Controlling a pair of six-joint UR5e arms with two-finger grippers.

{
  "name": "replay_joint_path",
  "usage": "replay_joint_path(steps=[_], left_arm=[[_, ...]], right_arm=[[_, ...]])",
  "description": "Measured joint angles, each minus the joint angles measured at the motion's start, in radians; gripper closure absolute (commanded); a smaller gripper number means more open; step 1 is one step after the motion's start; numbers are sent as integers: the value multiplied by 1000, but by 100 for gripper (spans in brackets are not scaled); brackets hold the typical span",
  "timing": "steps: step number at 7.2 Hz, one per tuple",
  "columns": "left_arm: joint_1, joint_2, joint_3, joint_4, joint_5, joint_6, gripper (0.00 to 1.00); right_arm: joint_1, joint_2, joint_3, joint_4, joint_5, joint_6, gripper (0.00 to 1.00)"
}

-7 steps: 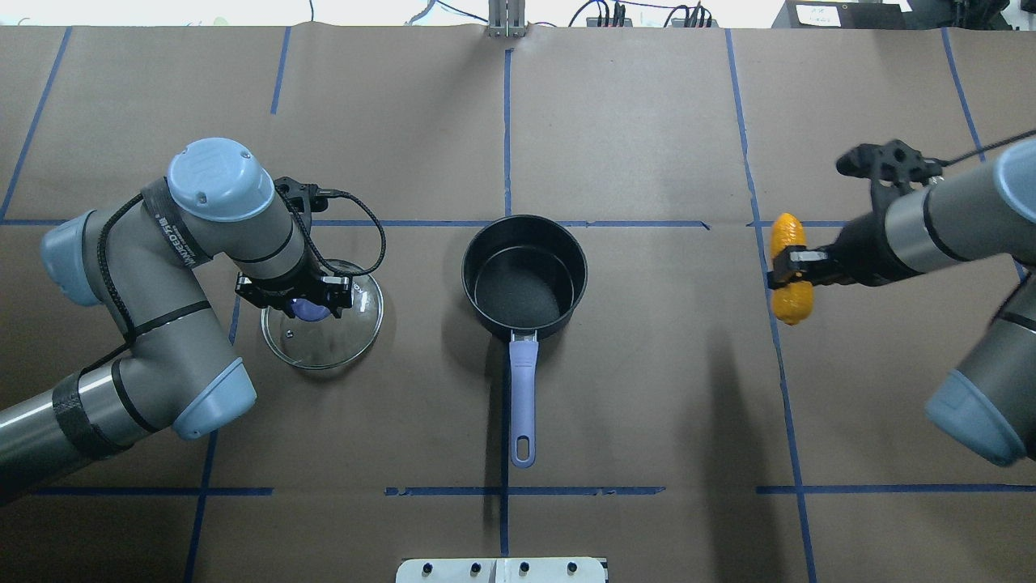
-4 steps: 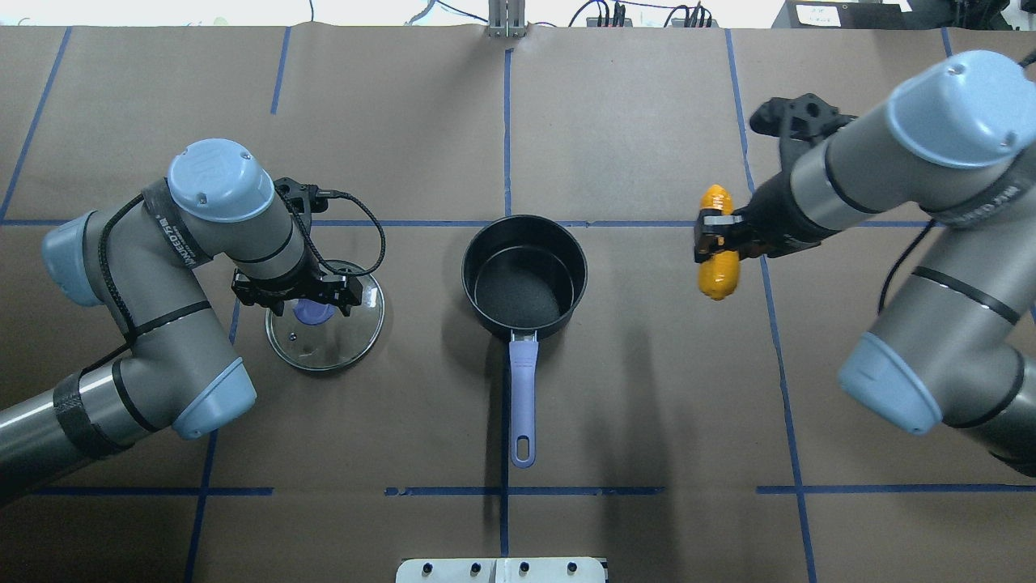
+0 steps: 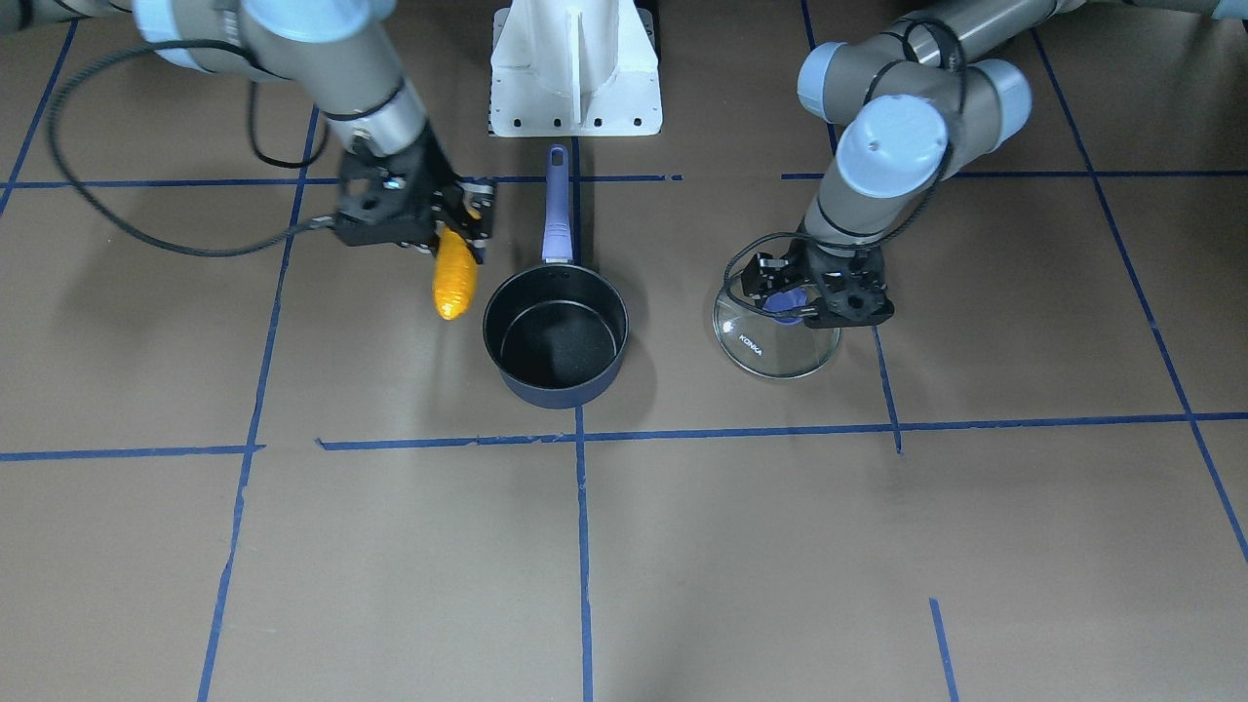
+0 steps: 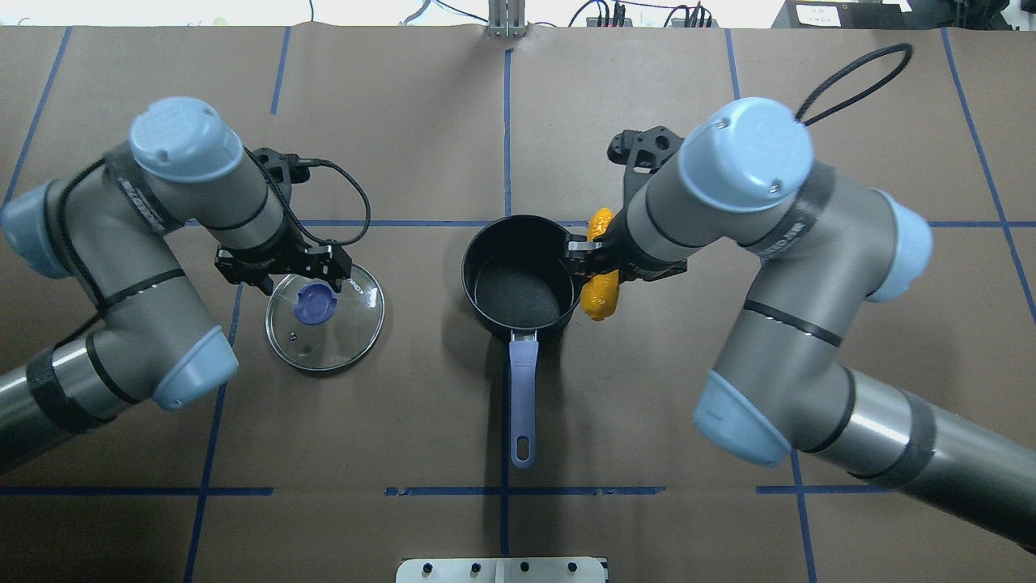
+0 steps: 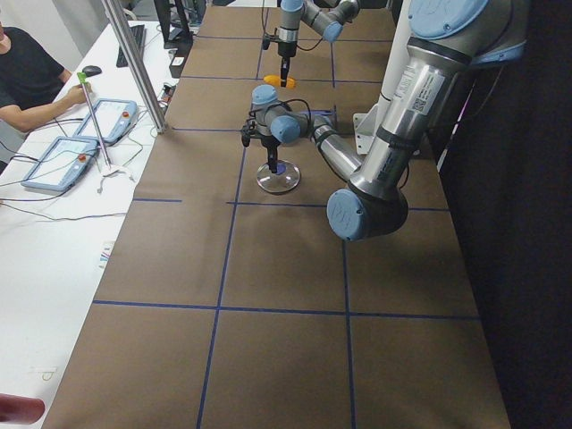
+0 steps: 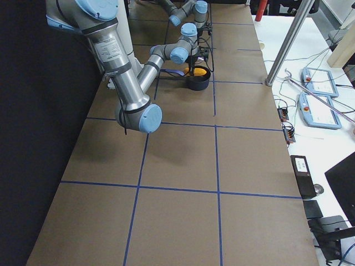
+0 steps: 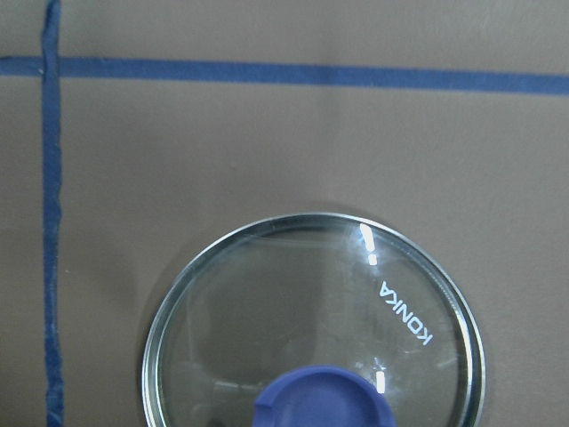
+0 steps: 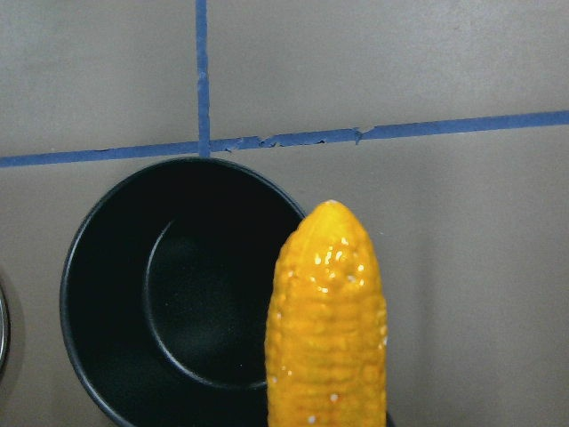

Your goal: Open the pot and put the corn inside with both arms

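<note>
The pot [image 4: 522,275] stands open at the table's middle, black inside, its periwinkle handle [image 4: 523,397] pointing toward the robot. Its glass lid [image 4: 324,316] lies flat on the table to the left, blue knob [image 4: 312,305] up. My left gripper [image 4: 282,271] hangs open above the lid's knob; the left wrist view shows the lid [image 7: 316,329] and no fingers. My right gripper [image 4: 597,259] is shut on the corn [image 4: 603,298], held in the air beside the pot's right rim. The right wrist view shows the corn [image 8: 329,320] in front of the pot [image 8: 178,302].
The white base pedestal [image 3: 575,68] stands behind the pot's handle. Blue tape lines cross the brown table cover. A metal post [image 4: 506,20] stands at the far edge. An operators' white table with tablets [image 5: 89,134] runs along the far side.
My right arm has swung left with the corn, from the table's right side to the pot's right rim. My left gripper has drawn up off the lid's knob; the lid stays put.
</note>
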Motion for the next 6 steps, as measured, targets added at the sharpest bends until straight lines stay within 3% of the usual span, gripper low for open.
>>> replay_joint_path(steps=[3,4,5,6], left_arm=[[-87,127,-106,4,-35,156,0],[-130,173,-128,5,-44,228,0],[-183,214,-139,5,-65,305,0],[-241,252,-142,6,-89,380,0]], right_arm=[[-37,121,-138,6,-50,17,97],[-41,143,-178,19,-61,18,83],[-43,157,-213,47,-68,20,12],[-44,170,-238,70,-70,24,1]])
